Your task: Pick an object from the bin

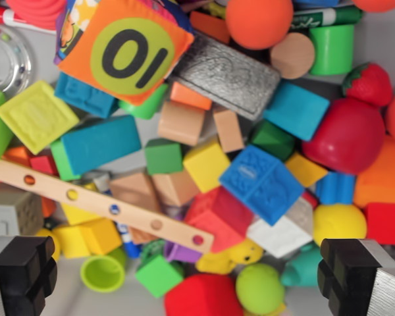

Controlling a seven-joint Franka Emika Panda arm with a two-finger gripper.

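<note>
my gripper [187, 276] fingers spread wide, holding nothing | hanging over bin [382, 39] heaped with toys, all below me | 1 wooden strip [99, 204] with holes, 1 grey brick [227, 76], 1 strawberry [368, 82], 1 orange ball [258, 21], 1 green cup [103, 272] | cloth block [126, 49] reads "10" upside down | blue embossed cube [262, 182] lettering too blurred to read

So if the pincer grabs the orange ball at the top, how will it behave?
The orange ball looks round and smooth, so it may slip from the pincer and would probably roll if pushed. It lies on top of the pile, against the grey block, so a nudge could send it sideways.
</note>
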